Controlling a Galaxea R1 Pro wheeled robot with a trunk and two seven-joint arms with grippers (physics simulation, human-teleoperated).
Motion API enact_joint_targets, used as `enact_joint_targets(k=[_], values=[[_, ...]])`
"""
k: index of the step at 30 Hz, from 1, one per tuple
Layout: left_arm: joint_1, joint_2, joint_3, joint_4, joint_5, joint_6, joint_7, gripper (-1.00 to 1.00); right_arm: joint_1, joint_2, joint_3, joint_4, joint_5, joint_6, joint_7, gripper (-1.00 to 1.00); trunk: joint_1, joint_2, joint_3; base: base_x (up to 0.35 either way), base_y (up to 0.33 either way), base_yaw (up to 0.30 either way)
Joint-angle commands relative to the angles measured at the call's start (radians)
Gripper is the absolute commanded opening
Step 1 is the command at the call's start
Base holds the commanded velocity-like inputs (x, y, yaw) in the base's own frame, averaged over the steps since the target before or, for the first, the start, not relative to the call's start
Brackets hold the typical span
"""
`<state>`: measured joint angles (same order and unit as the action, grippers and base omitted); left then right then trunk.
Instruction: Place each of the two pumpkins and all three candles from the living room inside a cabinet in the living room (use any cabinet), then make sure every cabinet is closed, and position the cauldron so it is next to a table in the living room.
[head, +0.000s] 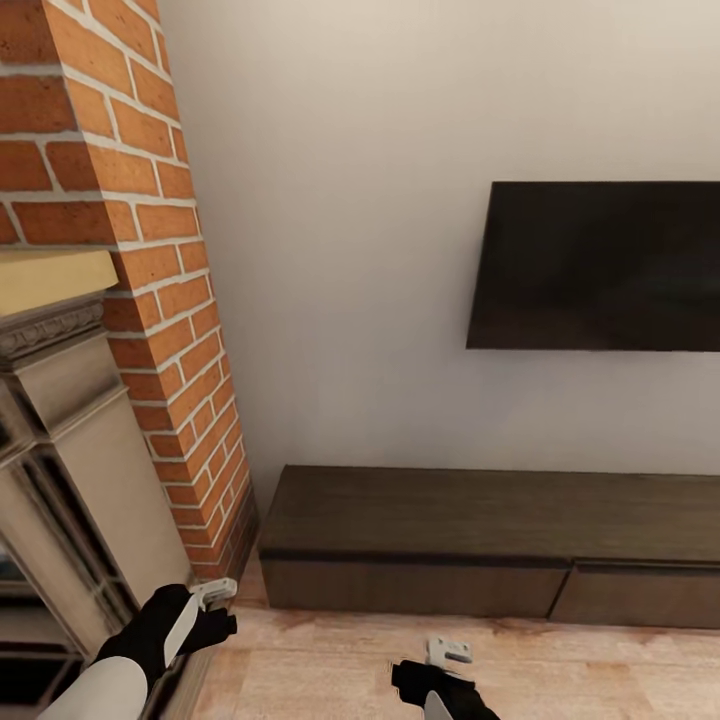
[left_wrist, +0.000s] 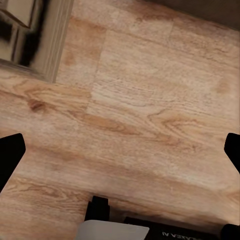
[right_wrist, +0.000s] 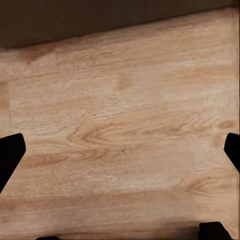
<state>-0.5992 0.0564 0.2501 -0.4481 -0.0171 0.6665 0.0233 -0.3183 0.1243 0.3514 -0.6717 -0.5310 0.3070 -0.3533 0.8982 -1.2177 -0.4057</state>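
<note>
The left gripper (head: 215, 592) hangs low at the head view's lower left, its black wrist and pale tip just in front of the brick chimney's foot. In the left wrist view its two dark fingertips (left_wrist: 11, 155) sit at opposite edges of the frame with bare wooden floor (left_wrist: 140, 115) between them, so the jaws stand wide apart and hold nothing. A corner of the pale fireplace surround (left_wrist: 47, 40) shows beyond the fingers in that view.

The right gripper (head: 449, 651) hangs near the bottom centre of the head view, over the floor. Its dark fingertips (right_wrist: 10, 157) also sit at the frame's two sides in the right wrist view, spread wide and empty, with only floorboards between them and a dark strip of the cabinet's front past them.

The cabinet (head: 480, 545), a long low dark-brown unit, stands against the white wall (head: 330, 200) just beyond both grippers, nearer the right one. Its plain drawer fronts look flush and closed, and its top is bare. It runs from the brick chimney (head: 150, 250) off the right edge.

Above the cabinet a dark flat television (head: 598, 266) hangs on the wall. The ornate fireplace surround fills the head view's left side below the bricks.
</note>
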Motion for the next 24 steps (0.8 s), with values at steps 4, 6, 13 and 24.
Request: enact_joint_targets(k=[4, 6, 13, 24], values=[[-0.001, -0.001, 0.005, -0.002, -0.001, 0.004, 0.003, 1.00, -0.001, -0.015, 0.003, 0.066, -0.010, -0.050, -0.011, 1.00, 0.015, -0.029, -0.014, 0.000, 0.000, 0.000], [-0.001, -0.001, 0.005, -0.001, -0.001, 0.004, 0.003, 1.00, -0.001, -0.016, 0.003, 0.071, -0.010, -0.054, -0.012, 1.00, 0.023, -0.043, -0.020, 0.000, 0.000, 0.000], [-0.001, 0.002, 0.003, -0.002, -0.003, 0.003, 0.002, 1.00, -0.001, -0.016, -0.102, 0.072, -0.010, -0.069, -0.008, 1.00, 0.050, -0.092, -0.042, 0.000, 0.000, 0.000], [-0.001, 0.004, 0.004, -0.140, -0.001, 0.200, -0.091, 1.00, -0.001, -0.086, -0.331, 0.075, -0.016, -0.148, 0.146, 1.00, 0.092, -0.169, -0.076, 0.000, 0.000, 0.000]])
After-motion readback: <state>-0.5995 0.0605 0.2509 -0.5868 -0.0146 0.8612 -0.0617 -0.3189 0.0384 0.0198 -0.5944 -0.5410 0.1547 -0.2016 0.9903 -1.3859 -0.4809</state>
